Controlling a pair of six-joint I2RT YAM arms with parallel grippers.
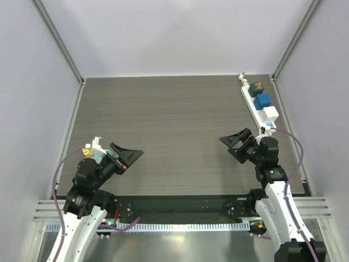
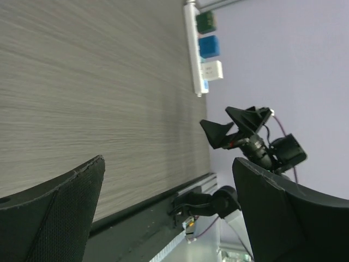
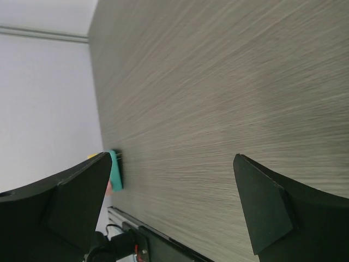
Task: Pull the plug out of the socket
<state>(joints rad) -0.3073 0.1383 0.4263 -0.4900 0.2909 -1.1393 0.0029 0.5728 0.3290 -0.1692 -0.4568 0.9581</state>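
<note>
The socket lies at the far right of the counter, running along the right edge. Its knotted white cord is at the end toward the back wall, and its small blue label is at the end nearest the right arm. The strip carries three plugs in a row, all seated in it. The dark green plug is closest to the cord, the blue plug is in the middle, and the white plug is next to the label. The pictures do not show any further outlets on the strip clearly.

The right claw hangs over the counter near the label end of the socket but apart from it. Its fingers point left, away from the strip. They are spread wide and nothing is between them; its wrist camera shows only bare wood grain in the gap.

The left claw is at the near left, well apart from the socket. It is likewise gaping wide and holds nothing. From its wrist camera the socket and its three plugs show small across the counter.

A teal block sits just beside the left arm's wrist.
</note>
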